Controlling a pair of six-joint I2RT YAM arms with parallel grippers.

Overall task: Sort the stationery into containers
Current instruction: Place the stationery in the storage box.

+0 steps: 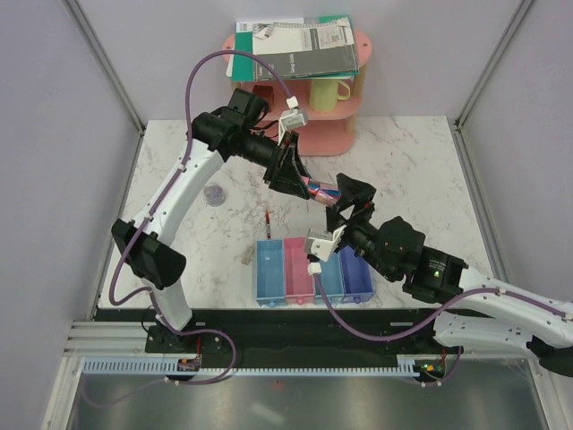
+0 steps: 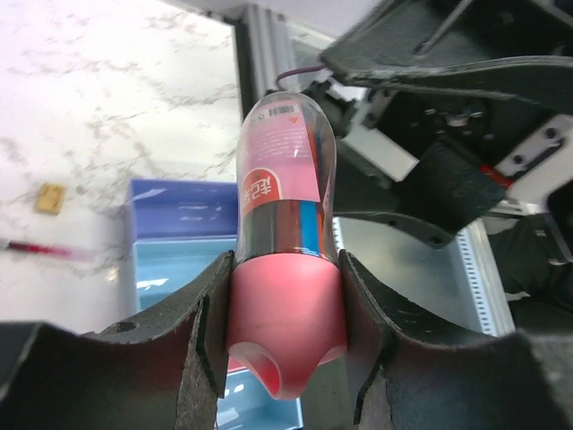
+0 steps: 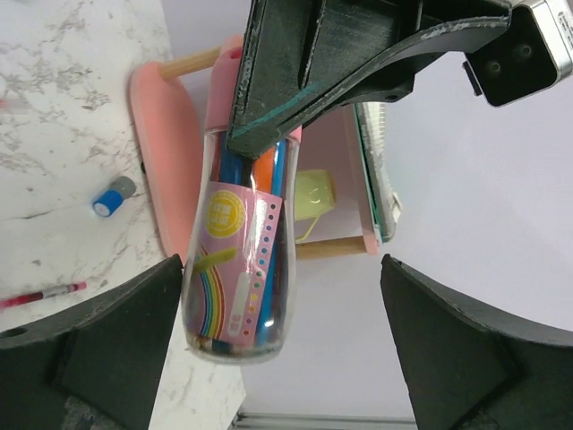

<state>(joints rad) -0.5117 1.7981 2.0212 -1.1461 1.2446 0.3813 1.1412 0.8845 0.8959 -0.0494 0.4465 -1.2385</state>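
Holds pink cylinder (image 2: 285, 206) by its pink cap in left gripper (image 2: 285, 322), aloft beyond the containers (image 1: 269, 278). Flanks its clear end with right gripper (image 3: 282, 340), jaws wide, gripping nothing. Below on marble table (image 1: 412, 170) — red pen (image 1: 268, 219), tan block (image 1: 250, 257), greyish disc (image 1: 215, 194), well apart. At back, pink rack (image 1: 345, 125) with yellow mug (image 1: 327, 92), notebooks (image 1: 291, 45) on top; pale walls around.

Pink cylinder (image 2: 285, 206) looks glossy clear plastic, table (image 2: 107, 107) smooth marbled.

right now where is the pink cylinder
In the top view the pink cylinder is off the table near the centre, gripped by the left claw above the far end of the row of trays, its clear end inside the open right claw.
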